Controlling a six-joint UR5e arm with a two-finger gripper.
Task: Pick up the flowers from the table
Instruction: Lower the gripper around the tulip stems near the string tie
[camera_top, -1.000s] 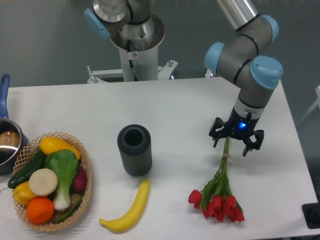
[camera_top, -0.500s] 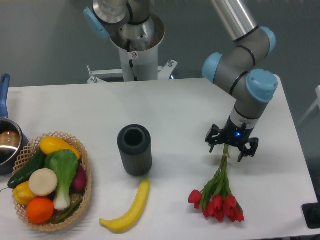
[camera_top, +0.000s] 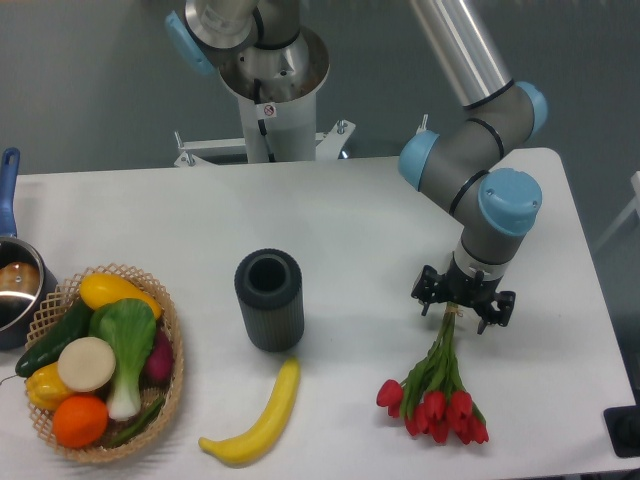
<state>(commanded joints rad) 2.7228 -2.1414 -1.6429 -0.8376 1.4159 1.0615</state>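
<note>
Here white table (camera_top: 350, 210), grey wall behind; tool (camera_top: 464, 309) spread over flowers (camera_top: 440, 385).

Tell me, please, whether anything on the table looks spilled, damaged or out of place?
Nothing stands out. The flowers lie flat and intact below the pincer, the dark cylinder stands upright, and the banana lies beside the basket.

- Cylinder (camera_top: 269, 298) stands mid-table (camera_top: 350, 210).
- Basket (camera_top: 172, 385) lies left of it.
- Banana (camera_top: 256, 421) lies just before it.
- Flowers (camera_top: 437, 392) lie to its right.
</note>
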